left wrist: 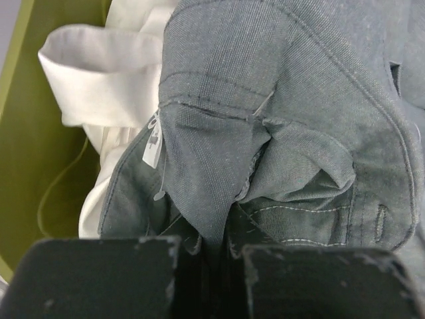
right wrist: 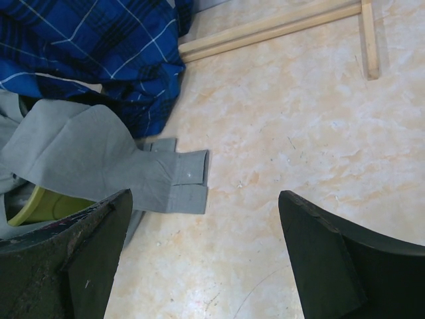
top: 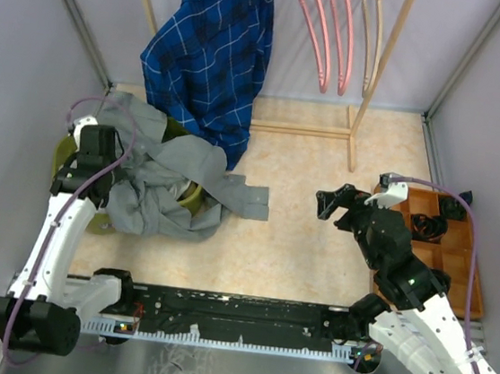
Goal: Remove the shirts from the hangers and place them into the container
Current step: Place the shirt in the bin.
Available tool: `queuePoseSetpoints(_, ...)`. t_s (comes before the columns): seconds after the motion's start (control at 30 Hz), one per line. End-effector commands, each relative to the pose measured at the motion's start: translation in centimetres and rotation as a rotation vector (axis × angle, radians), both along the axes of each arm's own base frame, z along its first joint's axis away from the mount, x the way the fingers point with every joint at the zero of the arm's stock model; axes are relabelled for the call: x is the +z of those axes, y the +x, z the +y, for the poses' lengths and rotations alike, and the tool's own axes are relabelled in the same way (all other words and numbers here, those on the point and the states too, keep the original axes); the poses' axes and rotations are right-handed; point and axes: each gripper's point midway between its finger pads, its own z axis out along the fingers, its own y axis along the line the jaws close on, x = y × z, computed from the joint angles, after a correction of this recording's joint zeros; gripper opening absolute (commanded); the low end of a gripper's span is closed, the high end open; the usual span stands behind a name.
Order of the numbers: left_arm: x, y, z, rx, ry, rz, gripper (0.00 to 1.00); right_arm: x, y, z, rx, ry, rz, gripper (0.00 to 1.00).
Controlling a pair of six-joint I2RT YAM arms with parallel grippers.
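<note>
Left wrist view: the left gripper [left wrist: 209, 249] has its jaws pinched together on a fold of the grey shirt [left wrist: 292, 100]. The white shirt [left wrist: 93, 73] lies just ahead to its left, inside the olive container [left wrist: 20, 133]. This looks like the drop-off of the grey shirt. One sleeve [right wrist: 186, 179] lies out on the table [right wrist: 299, 133], ahead-left of the right gripper [right wrist: 204, 199], whose jaws stand wide apart and empty. The next move probably calls for letting go and tucking that sleeve in, then reaching far ahead for the hanging blue shirt [top: 215, 57].
</note>
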Motion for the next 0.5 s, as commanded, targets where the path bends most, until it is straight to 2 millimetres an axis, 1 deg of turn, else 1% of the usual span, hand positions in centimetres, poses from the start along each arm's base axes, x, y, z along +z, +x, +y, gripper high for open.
queuePoseSetpoints(0.0, -1.2, -1.5, 1.0, 0.099, -0.090, -0.055, 0.02, 1.3, 0.3, -0.4, -0.022, 0.002, -0.043, 0.91)
queuePoseSetpoints(0.03, -1.1, -1.8, 1.4, 0.113, -0.083, -0.080, 0.03, 1.3, 0.3, -0.5, -0.026, -0.001, -0.042, 0.91)
queuePoseSetpoints(0.1, -1.8, -1.8, 1.9, 0.105, -0.071, -0.063, 0.03, 1.1, 0.4, -0.5, -0.026, -0.001, -0.043, 0.91)
queuePoseSetpoints(0.17, -2.9, -1.4, 1.6, 0.063, -0.079, -0.003, 0.04, 1.1, 0.4, -0.2, -0.017, 0.004, -0.046, 0.91)
queuePoseSetpoints(0.23, -4.0, -1.0, 0.9, 0.011, -0.102, 0.061, 0.05, 1.0, 0.5, 0.0, -0.008, 0.005, -0.045, 0.91)
queuePoseSetpoints(0.3, -5.2, -0.5, -0.4, -0.067, -0.142, 0.109, 0.04, 1.0, 0.6, 0.2, -0.006, 0.006, -0.044, 0.91)
queuePoseSetpoints(0.37, -6.5, -0.5, -1.6, -0.130, -0.183, 0.160, 0.04, 1.0, 0.7, 0.3, -0.003, 0.010, -0.043, 0.91)
queuePoseSetpoints(0.47, -7.1, -0.3, -2.8, -0.185, -0.228, 0.212, 0.05, 0.9, 0.8, 0.5, 0.003, 0.010, -0.040, 0.92)
